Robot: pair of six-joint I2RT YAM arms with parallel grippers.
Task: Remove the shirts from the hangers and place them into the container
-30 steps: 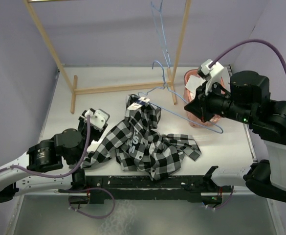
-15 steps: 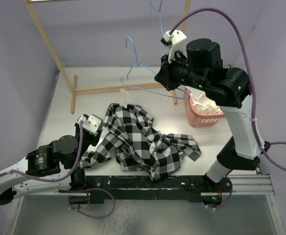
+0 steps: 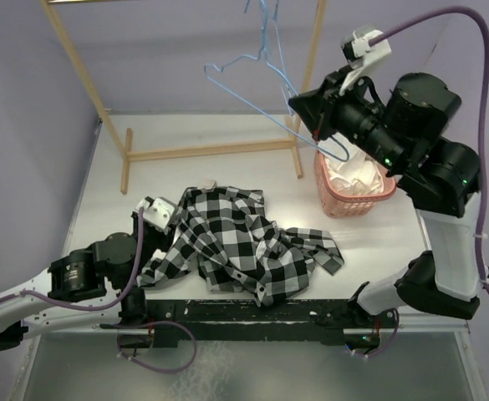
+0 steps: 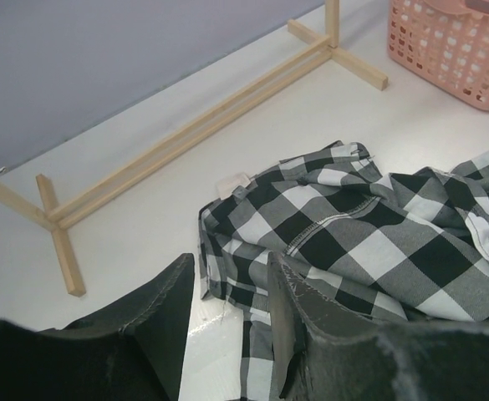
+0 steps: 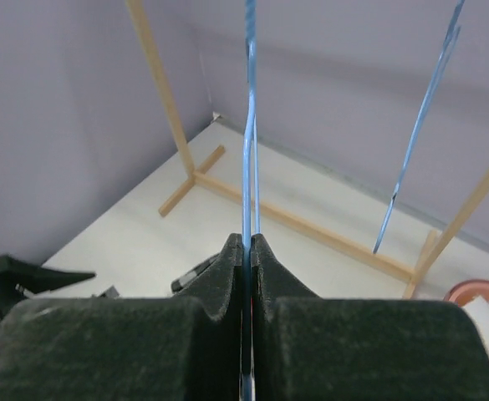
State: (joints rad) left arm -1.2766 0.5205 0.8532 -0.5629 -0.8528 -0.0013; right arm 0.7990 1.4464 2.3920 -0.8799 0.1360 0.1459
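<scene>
One hanger [image 5: 249, 125], clamped in right end effector [image 5: 247, 246], bar slanting up-left

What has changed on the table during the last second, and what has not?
The right tool, shut on the blue hanger, carried it up and back from the plaid shirt toward the rack. The shirt sank flat. Left tool sank slightly; basket and white shirt stayed.
</scene>
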